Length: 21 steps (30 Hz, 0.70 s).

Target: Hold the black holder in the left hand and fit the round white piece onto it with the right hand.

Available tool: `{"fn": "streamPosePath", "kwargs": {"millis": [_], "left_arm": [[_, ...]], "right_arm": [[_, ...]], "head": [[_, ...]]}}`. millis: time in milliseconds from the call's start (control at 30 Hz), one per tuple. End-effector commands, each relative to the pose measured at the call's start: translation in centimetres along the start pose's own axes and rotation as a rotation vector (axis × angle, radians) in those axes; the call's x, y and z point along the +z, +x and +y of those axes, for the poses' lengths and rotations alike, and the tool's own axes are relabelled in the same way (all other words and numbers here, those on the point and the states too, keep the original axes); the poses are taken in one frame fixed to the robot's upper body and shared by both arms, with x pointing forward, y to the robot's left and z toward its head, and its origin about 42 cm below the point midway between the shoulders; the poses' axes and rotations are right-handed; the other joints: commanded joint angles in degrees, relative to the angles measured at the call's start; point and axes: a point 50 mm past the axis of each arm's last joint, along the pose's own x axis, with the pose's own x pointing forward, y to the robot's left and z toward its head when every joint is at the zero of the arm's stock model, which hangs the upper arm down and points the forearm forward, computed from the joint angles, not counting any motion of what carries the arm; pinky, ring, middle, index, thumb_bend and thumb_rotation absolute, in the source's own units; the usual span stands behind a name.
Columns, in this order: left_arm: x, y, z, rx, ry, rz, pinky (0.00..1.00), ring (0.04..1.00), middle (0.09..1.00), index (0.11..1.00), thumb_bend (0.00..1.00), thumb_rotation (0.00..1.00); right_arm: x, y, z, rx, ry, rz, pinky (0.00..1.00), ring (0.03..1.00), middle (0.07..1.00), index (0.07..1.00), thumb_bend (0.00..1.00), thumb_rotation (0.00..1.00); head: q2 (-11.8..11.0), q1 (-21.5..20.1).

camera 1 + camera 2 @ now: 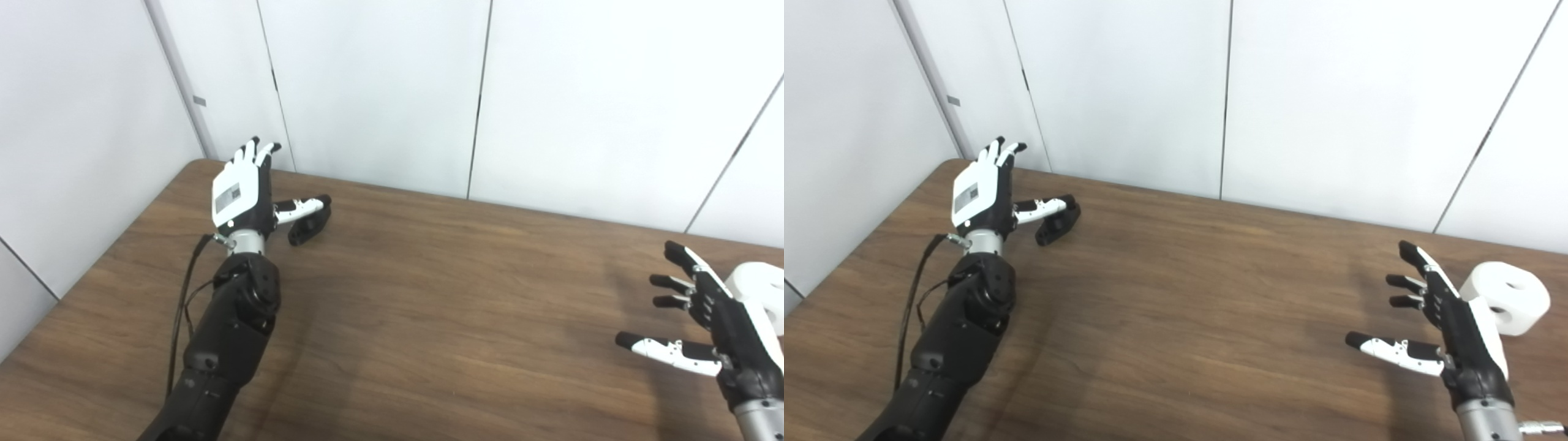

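The black holder (308, 225) lies on the brown table (429, 294) at the far left, just right of my left hand (245, 187). That hand is open, fingers stretched toward the wall, and its thumb reaches over the holder's top without closing on it. The round white piece (1510, 297), a thick ring with a hole, sits at the right edge of the table. My right hand (1442, 318) stands open just left of it, fingers spread, palm turned away from the piece, holding nothing. In the left eye view the piece (759, 288) is partly hidden behind this hand.
White wall panels (380, 92) close off the table's far side and left side. The table's far left corner (196, 162) lies right beyond my left fingertips. A black cable (184, 288) runs along my left forearm.
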Motion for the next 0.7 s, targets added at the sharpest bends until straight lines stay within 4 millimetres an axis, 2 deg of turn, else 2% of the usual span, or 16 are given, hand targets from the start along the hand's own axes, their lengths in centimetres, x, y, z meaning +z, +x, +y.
{"fn": "streamPosePath", "kwargs": {"millis": [0, 167, 367, 533, 667], "left_arm": [[0.9, 1.8, 1.7, 0.088, 0.027, -0.023, 0.97, 1.000, 1.000, 0.856, 1.00, 0.47], [0.2, 1.8, 0.7, 0.063, 0.059, 0.011, 0.99, 1.000, 1.000, 0.840, 1.00, 0.49], [-0.8, 1.6, -0.3, 0.035, 0.064, 0.031, 0.97, 1.000, 1.000, 0.834, 1.00, 0.48], [-1.2, 1.2, -1.1, 0.022, 0.101, 0.041, 0.89, 1.000, 1.000, 0.826, 1.00, 0.48], [-1.5, 0.8, -1.7, 0.001, 0.104, 0.056, 0.89, 1.000, 1.000, 0.824, 1.00, 0.48]], "right_arm": [[1.6, 0.5, -1.0, -0.018, -0.020, -0.071, 0.66, 0.772, 0.916, 0.905, 0.67, 0.00], [1.6, 0.3, -1.1, -0.020, -0.029, -0.069, 0.66, 0.776, 0.908, 0.902, 0.67, 0.00], [1.8, 0.1, -1.3, -0.024, -0.029, -0.065, 0.66, 0.778, 0.918, 0.903, 0.67, 0.00], [1.9, -0.1, -1.4, -0.023, -0.028, -0.064, 0.66, 0.779, 0.921, 0.904, 0.66, 0.00], [1.9, -0.1, -1.4, -0.020, -0.029, -0.070, 0.66, 0.779, 0.918, 0.907, 0.66, 0.00]], "head": [[0.10, 0.03], [0.40, -0.08], [0.88, -0.14], [1.04, -0.21], [1.28, -0.15]]}}
